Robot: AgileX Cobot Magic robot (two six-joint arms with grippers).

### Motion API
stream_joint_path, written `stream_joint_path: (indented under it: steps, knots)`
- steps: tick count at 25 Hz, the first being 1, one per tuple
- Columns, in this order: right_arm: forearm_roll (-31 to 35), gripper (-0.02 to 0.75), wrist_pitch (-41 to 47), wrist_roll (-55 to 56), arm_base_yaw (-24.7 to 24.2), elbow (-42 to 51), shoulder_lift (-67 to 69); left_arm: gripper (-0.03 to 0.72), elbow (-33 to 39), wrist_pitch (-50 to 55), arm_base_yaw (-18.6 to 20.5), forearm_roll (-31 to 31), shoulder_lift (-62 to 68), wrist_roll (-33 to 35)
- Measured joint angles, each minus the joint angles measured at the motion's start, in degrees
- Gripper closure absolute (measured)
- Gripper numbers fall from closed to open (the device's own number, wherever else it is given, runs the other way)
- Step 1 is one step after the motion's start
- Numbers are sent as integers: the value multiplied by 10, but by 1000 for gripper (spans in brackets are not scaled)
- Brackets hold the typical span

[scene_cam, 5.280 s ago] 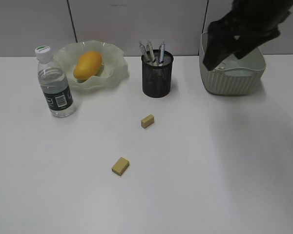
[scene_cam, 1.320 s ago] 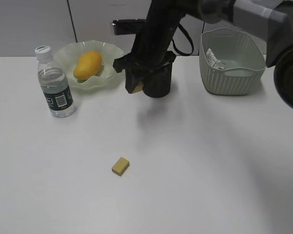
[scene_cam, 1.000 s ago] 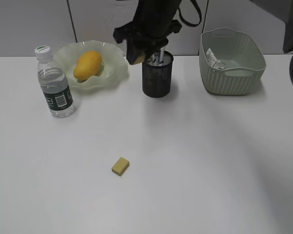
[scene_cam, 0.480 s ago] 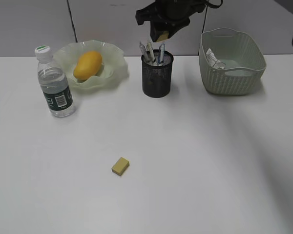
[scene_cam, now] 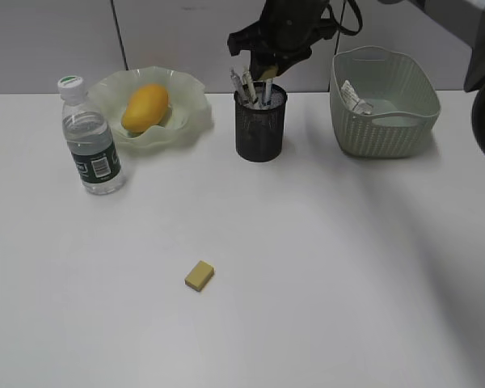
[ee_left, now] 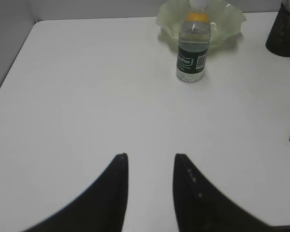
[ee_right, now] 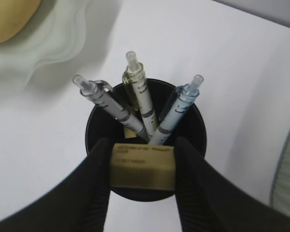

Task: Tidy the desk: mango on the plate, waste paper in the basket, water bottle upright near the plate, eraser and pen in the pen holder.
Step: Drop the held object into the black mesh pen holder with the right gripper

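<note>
right gripper (ee_right: 142, 166) clamps a tan eraser (ee_right: 143, 166) betw. both fingers, held right over the mouth of the pen holder (scene_cam: 260, 123), which stands at the desk's (scene_cam: 307, 283) back edge, about mid-width. three pens (ee_right: 140, 104) lean inside the holder, tips up.

left gripper (ee_left: 150, 166) hangs over the bare front-left part of the desk, fingers apart w/ nothing betw. them.

second eraser (scene_cam: 199, 275) lies flat on the desk, toward the front, left of centre, well apart from everything else.

mango (scene_cam: 145, 107) sits on the plate (scene_cam: 190, 121) at the back-left. water bottle (scene_cam: 90, 137) stands upright just beside the plate, on its front-left side, cap on.

basket (scene_cam: 384, 121) at the back-right; waste paper (scene_cam: 352, 94) lies inside it against the left wall.
</note>
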Motion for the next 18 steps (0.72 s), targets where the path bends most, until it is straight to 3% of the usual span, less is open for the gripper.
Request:
stream_joint_path:
  steps: [18]
  knots:
    - [6, 424, -36, 0, 0, 0, 27, 442, 0, 0, 0, 0, 0, 0]
